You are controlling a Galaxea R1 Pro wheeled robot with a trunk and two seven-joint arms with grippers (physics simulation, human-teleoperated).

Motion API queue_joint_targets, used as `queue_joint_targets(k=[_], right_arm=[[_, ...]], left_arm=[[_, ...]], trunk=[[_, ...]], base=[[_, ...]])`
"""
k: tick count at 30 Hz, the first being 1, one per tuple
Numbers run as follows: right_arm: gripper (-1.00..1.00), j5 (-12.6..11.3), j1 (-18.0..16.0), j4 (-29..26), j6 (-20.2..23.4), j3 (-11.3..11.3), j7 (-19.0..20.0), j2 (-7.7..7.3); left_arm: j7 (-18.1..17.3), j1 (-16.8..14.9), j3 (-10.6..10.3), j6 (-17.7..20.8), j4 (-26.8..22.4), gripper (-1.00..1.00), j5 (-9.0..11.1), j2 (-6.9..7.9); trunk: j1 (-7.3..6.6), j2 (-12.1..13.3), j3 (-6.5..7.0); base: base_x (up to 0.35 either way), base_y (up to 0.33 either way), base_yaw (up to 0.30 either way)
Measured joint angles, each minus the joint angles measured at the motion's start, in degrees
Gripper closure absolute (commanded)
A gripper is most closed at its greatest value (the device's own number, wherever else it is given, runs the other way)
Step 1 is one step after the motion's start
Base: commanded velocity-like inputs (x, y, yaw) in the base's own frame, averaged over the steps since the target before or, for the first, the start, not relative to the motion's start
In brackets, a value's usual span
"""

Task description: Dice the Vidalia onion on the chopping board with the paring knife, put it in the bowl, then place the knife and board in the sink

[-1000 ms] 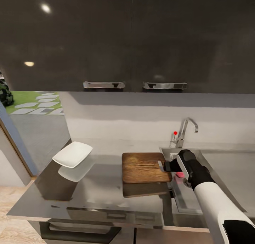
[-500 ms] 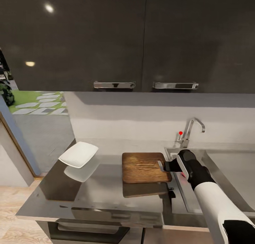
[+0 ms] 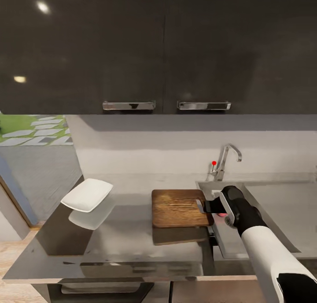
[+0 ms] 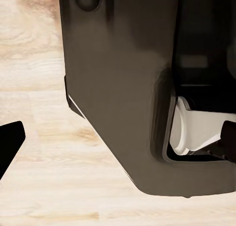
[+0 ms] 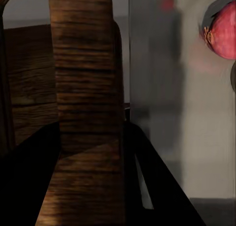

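- Dark brown rectangular wooden chopping board (image 3: 180, 207) is held level just above the glossy dark grey countertop (image 3: 123, 232), its reflection below it; the end with the slot handle sits between the fingers of the right gripper (image 3: 203, 206), the rest reaching away from the gripper toward the bowl side.
- Right wrist view: the board's handle bar (image 5: 86, 88) runs down the middle between the dark fingers, so the right gripper is clamped on the board end.
- Reddish round Vidalia onion (image 5: 223, 31) lies in the rectangular stainless-steel sink (image 3: 264, 197), close beside and below the gripper; in head view a pink bit peeks under the wrist (image 3: 223, 215).
- Shallow white squarish bowl (image 3: 87, 194) is well apart from the gripper, beyond the board's far end.
- Paring knife: cannot tell where it is.
- Chrome tap with red knob (image 3: 222, 162) stands behind the gripper.
- Left gripper: wrist view shows dark robot body and light wood floor (image 4: 39, 88); cannot tell its opening.
- Step, as I judge: board being positioned by the sink. Keep it level, set it down flat on the counter clear of the basin edge, release only once fully supported; onion is not yet out.
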Motion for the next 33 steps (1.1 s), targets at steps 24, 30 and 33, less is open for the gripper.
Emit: queue_joint_targets(k=[24,30,33], right_arm=[[1.0,-0.13,-0.01,0.04,-0.01,0.0,0.0,0.01],[1.0,-0.13,0.0,0.06,-0.01,0.0,0.0,0.01],[1.0,-0.14,-0.01,0.07,-0.01,0.0,0.0,0.01]], left_arm=[[0.0,0.01,0.0,0.0,-0.01,-1.0,0.0,0.0],[0.0,0.01,0.0,0.0,-0.01,-1.0,0.0,0.0],[0.0,0.01,0.0,0.0,-0.01,-1.0,0.0,-0.01]], trunk=[[0.0,0.0,-0.09],[0.0,0.0,-0.57],[0.0,0.0,-0.84]], base=[[0.0,0.06,-0.002],[0.0,0.0,0.0],[0.0,0.0,0.0]])
